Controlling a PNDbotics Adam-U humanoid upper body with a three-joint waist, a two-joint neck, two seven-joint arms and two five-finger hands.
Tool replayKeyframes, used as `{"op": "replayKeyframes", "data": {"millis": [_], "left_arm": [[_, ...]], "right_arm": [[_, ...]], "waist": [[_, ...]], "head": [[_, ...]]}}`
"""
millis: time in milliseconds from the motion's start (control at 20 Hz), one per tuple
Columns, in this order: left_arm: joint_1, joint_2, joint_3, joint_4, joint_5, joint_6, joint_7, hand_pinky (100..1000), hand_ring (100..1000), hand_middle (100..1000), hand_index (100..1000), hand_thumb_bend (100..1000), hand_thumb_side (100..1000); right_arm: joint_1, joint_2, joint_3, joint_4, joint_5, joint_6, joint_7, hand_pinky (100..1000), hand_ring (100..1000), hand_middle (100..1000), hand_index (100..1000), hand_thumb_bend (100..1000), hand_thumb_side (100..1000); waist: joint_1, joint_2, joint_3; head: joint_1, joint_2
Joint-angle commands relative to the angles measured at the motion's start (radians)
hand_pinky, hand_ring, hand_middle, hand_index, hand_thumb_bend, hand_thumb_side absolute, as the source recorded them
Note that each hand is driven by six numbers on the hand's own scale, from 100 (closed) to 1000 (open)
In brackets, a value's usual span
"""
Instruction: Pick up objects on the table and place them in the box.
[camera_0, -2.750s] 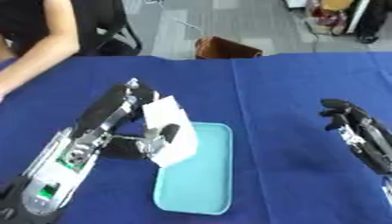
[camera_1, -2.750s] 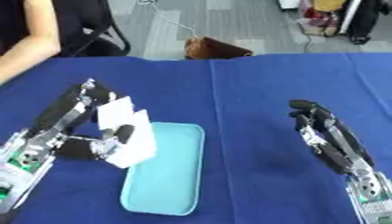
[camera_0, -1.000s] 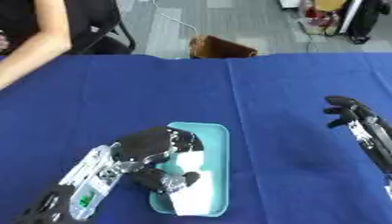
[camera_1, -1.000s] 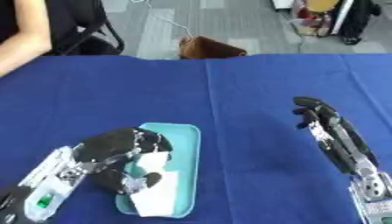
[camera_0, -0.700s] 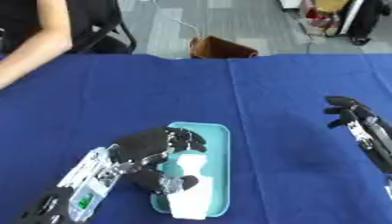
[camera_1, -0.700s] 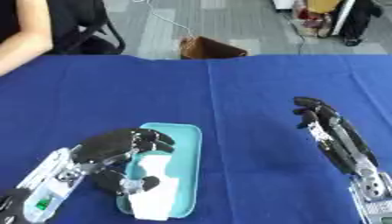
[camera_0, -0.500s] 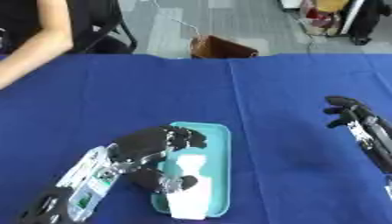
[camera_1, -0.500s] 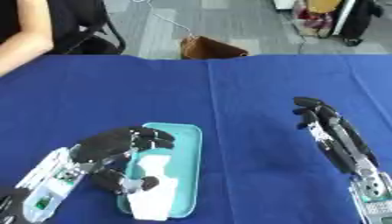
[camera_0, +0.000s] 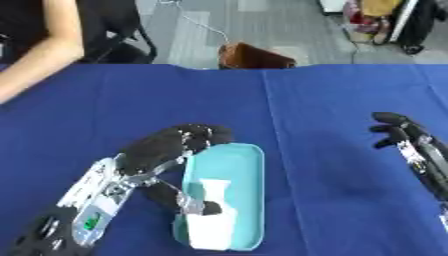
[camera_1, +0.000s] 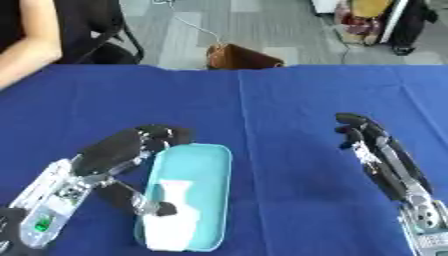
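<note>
White packet (camera_0: 210, 222) lies in the teal box (camera_0: 241, 165) on the blue desk (camera_0: 324, 200), near end. Left hand (camera_0: 162, 150) sits beside the box, fingers relaxed, holding nothing, thumb touching packet, likely releasing. Right hand (camera_1: 367, 137) idles open, well apart.

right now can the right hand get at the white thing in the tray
Probably not easily: the right hand rests off to the right, while the left hand sits against the white thing in the teal tray, crowding the approach.
</note>
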Motion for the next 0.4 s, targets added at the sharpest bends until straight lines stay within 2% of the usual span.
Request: {"op": "replayKeyframes", "data": {"millis": [50,400], "left_arm": [[-0.021,0.024,0.017,-0.025,-0.006,0.011,0.044,880,897,925,985,678,808],[-0.028,0.026,0.021,-0.038,0.009,0.021,0.113,848,877,909,957,630,828]], "right_arm": [[-0.010,-0.011,-0.007,-0.022,0.001,-0.001,-0.002,650,805,880,880,100,935],[-0.010,-0.010,-0.008,-0.022,0.000,-0.001,-0.001,651,805,880,880,100,937]], "waist": [[0.001,-0.014,-0.002],[0.002,-0.012,-0.002]], "head": [[0.000,-0.019],[0.000,-0.022]]}}
